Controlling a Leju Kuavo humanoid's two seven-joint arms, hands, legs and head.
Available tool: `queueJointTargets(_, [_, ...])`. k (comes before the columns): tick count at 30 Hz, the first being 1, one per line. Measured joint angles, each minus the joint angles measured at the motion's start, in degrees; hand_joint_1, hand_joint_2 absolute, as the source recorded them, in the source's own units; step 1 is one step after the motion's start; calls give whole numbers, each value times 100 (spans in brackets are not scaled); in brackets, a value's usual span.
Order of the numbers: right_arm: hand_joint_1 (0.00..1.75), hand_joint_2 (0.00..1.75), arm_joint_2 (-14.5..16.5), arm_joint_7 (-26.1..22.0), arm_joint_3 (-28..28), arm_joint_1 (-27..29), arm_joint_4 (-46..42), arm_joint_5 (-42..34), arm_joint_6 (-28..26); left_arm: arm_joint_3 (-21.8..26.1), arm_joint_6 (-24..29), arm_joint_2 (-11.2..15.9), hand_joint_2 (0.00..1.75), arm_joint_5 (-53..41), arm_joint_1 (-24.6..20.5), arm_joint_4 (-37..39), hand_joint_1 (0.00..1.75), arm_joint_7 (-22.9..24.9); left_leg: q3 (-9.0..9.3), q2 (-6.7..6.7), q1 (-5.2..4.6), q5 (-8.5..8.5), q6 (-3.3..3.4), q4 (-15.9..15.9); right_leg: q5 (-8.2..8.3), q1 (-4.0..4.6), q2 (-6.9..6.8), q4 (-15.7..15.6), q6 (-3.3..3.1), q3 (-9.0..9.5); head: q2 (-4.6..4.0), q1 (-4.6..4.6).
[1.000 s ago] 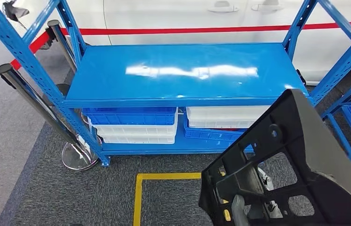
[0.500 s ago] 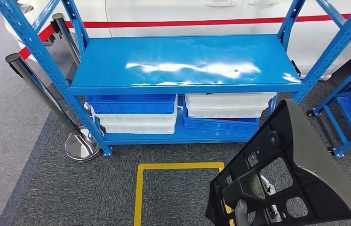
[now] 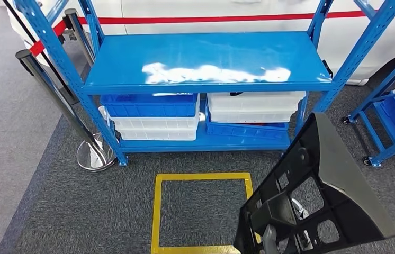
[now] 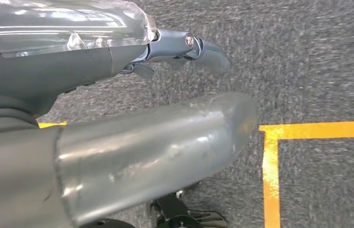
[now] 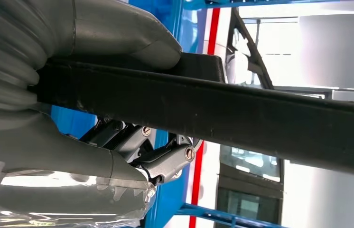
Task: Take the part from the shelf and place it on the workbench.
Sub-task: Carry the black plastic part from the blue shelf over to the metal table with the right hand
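Carpet, grey, runs down the left of my head view, where a dark stanchion post (image 3: 52,90) leans up from a chrome base (image 3: 93,154) just beside the blue shelf (image 3: 206,61). The shelf's top board lies bare and shiny under a glare; on the level below I see a blue bin (image 3: 150,105) stacked on white bins (image 3: 155,128), and to their right white bins (image 3: 256,106) sitting on another blue bin (image 3: 245,132). Behind the rack stands a white car body with a red barrier belt strung in front of it. On the floor in front is a yellow taped square (image 3: 200,211). From my left wrist view, the left hand (image 4: 184,50) hangs over the carpet near that tape, thumb and fingers apart, holding nothing. Further right, the black part (image 3: 317,196), a ribbed triangular frame with cut-outs, is off the shelf and held upright in front of the robot. The right hand (image 5: 94,109) is clamped on it, thumb on one face of a black bar and fingers on the other. At the far right stands a second blue rack (image 3: 391,121).
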Motion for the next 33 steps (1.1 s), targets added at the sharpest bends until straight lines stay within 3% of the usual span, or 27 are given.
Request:
queueJointTargets(1, [175,175,6,3,-5,13,-3,1,-9,-1,-1,-5,0,-3,-3,1,0,2,-35,10,9,59,31,-21,-30,-9,10,25,36,-21,0,-3])
queueJointTargets(2, [175,175,11,7,-13,29,-7,1,-17,-3,-3,-10,0,-7,-5,2,0,7,-82,23,23,127,65,-42,-166,-14,24,120,70,-60,0,7])
queueJointTargets(5, [175,175,15,18,-46,75,-15,1,-28,-6,-18,-15,0,-31,2,4,0,26,-294,61,32,308,142,-51,-985,-57,50,968,155,-273,0,46])
queueJointTargets(6, [175,175,15,21,-55,87,-15,2,-32,-7,-24,-15,0,-40,6,5,0,30,-373,67,31,365,147,-41,-1137,-75,50,1291,177,-321,0,49])
queueJointTargets(7, [175,175,15,24,-61,97,-15,2,-36,-8,-28,-15,0,-47,6,5,0,32,-455,70,32,420,138,-23,-1136,-92,49,1486,195,-310,0,49])
queueJointTargets(8, [175,175,15,28,-67,107,-15,2,-40,-9,-36,-15,0,-52,4,5,0,34,-542,69,34,470,123,4,-1013,-109,48,1507,208,-214,0,50])
queueJointTargets(9, [175,175,15,34,-73,116,-15,0,-43,-11,-43,-15,0,-54,4,5,0,39,-626,66,38,513,103,40,-836,-125,47,1329,213,-18,0,49])
queueJointTargets(11, [175,175,18,48,-80,131,-15,-7,-37,-23,-60,-18,0,-57,3,5,0,48,-777,58,37,571,51,136,-658,-131,47,572,193,551,0,50])
queueJointTargets(13, [175,175,24,57,-84,140,-22,-14,-22,-37,-67,-22,0,-58,1,5,0,50,-872,53,28,630,-15,208,-753,-107,52,-24,146,908,0,46])
queueJointTargets(16, [175,175,38,62,-92,164,-38,-28,1,-48,-68,-24,0,-54,-2,6,0,44,-947,59,39,690,-125,234,-753,-94,65,-184,24,877,-1,39])
queueJointTargets(17, [175,175,49,61,-94,173,-45,-47,15,-50,-68,-25,0,-47,3,7,0,34,-985,54,49,596,-152,309,-710,-102,71,-199,-34,842,-1,31])
queueJointTargets(19, [175,175,79,46,-99,192,-58,-119,69,-52,-75,-25,0,-31,15,8,0,10,-1141,30,68,153,-187,771,-615,-106,92,-212,-122,760,-1,14])
queueJointTargets(21, [175,175,110,15,-120,207,-62,-208,145,-55,-90,-23,0,-26,13,8,0,-2,-1331,22,73,-285,-214,1484,-531,-92,138,-194,-148,648,0,1])
queueJointTargets(22, [175,175,127,3,-138,212,-62,-245,183,-57,-97,-22,0,-27,12,8,0,-3,-1359,19,73,-346,-221,1713,-494,-87,174,-177,-142,590,0,1])
queueJointTargets(23, [175,175,145,-7,-158,214,-61,-272,216,-60,-101,-22,0,-23,12,8,0,-2,-1289,13,73,-291,-220,1735,-462,-85,221,-155,-131,534,0,-1])
queueJointTargets(24, [175,175,166,-11,-177,214,-61,-285,248,-62,-102,-22,0,-12,12,8,0,4,-1108,-8,73,-157,-210,1530,-435,-85,275,-131,-117,484,0,-1])
queueJointTargets(26, [175,175,218,-27,-209,213,-57,-245,319,-64,-89,-13,0,43,10,8,0,36,-557,-199,74,87,-159,710,-397,-84,381,-84,-81,406,0,-2])
queueJointTargets(28, [175,175,279,-63,-249,209,-40,-139,392,-60,-65,4,0,124,19,8,0,79,-237,-393,69,152,-118,174,-355,-85,483,-49,-23,344,0,-4])
queueJointTargets(29, [175,175,309,-84,-275,207,-25,-83,419,-52,-56,16,0,165,20,8,0,94,-212,-410,63,135,-106,111,-325,-87,537,-43,15,316,0,-5])
queueJointTargets(31, [175,175,358,-119,-333,209,19,-3,453,-21,-47,41,0,245,2,8,0,107,-239,-287,74,179,-63,71,-286,-84,608,-27,92,274,0,-9])
queueJointTargets(33, [175,175,393,-149,-398,190,81,45,477,13,-47,76,0,300,-8,8,0,105,-257,-129,97,232,14,25,-457,-66,435,211,142,139,0,21])
